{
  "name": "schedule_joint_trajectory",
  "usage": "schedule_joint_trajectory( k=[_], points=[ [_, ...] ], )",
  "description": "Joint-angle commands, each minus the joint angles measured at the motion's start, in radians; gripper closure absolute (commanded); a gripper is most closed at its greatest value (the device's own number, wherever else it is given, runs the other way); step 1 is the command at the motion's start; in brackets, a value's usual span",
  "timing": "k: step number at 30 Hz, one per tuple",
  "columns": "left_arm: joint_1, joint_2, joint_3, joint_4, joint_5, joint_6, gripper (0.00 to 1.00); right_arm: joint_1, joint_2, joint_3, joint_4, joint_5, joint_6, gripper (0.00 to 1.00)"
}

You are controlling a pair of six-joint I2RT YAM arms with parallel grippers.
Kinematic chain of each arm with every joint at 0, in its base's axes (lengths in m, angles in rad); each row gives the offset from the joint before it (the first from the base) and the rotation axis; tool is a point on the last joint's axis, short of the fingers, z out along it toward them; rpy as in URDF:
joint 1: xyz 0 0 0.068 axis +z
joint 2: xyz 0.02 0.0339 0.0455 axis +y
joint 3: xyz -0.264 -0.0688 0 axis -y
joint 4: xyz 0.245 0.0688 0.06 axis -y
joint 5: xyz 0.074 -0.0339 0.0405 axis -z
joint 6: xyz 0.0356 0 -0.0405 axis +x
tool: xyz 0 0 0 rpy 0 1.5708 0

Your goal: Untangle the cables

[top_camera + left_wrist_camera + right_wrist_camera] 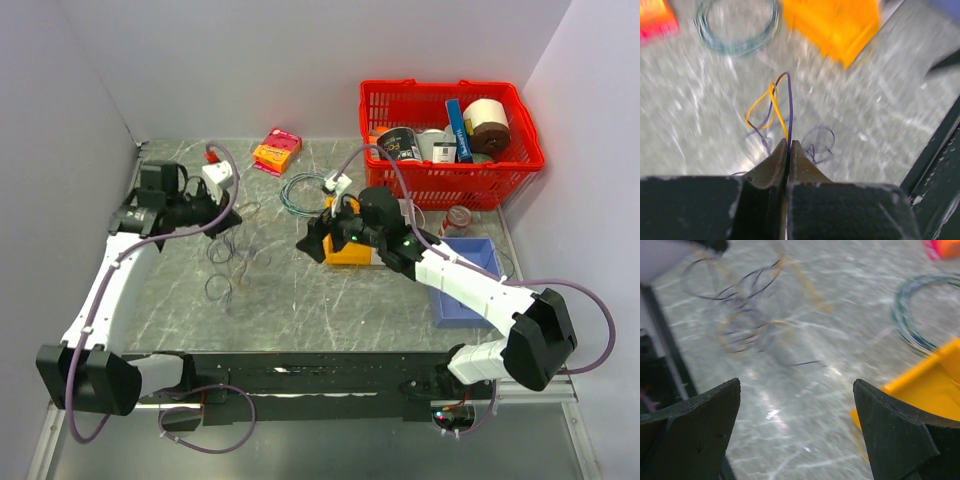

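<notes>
Cables hang as a loose scribble of thin strands over the left-centre of the table, well apart from the orange bin. One yellow and one dark purple strand rise from the bunch into the left gripper, whose jaws are pressed together on them, with only a hairline gap showing. The right gripper is spread wide and holds nothing; it hovers beside the orange bin, with the tangle ahead of it.

The likeliest trouble, as I judge it, is the pinch itself; strands this thin and slick could slide out of the closed tips on a pull. A hard pull could also cinch the loops tighter instead of freeing them, or drag the whole bunch along, since nothing pins the rest down. The right arm sits close to the bin and near the blue-green wire coil; a reach toward the tangle might nudge the bin or snag the coil. Both wrist views are smeared, so fine detail there is uncertain.

No writing can be read; the pink-and-orange packet and the goods in the red basket carry labels too small to make out.
</notes>
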Motion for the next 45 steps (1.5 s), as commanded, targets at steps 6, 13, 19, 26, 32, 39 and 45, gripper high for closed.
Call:
schedule_joint_trajectory(
  k=[6,13,19,26,32,39,45],
  points=[
    [-0.002,-0.028,0.317,-0.408,0.236,0.171,0.99,0.066,-0.061,0.045,0.327,-0.209,0.071,0.02],
    [-0.002,-0.044,0.348,-0.431,0.252,0.172,0.99,0.129,-0.078,0.116,0.331,-0.183,-0.007,0.39],
    [-0.002,-0.041,0.353,-0.442,0.268,0.184,0.99,0.176,0.008,0.251,0.216,-0.101,-0.103,0.5],
    [-0.003,-0.039,0.342,-0.428,0.284,0.183,0.99,0.207,0.111,0.362,0.13,-0.085,-0.174,0.53],
    [-0.002,-0.041,0.328,-0.433,0.29,0.191,0.99,0.225,0.175,0.433,0.084,-0.071,-0.202,0.55],
    [-0.002,-0.039,0.328,-0.434,0.292,0.197,0.99,0.227,0.186,0.444,0.081,-0.075,-0.194,0.84],
    [-0.002,-0.039,0.314,-0.421,0.272,0.191,0.99,0.226,0.172,0.429,0.07,-0.058,-0.209,1.0]
  ],
)
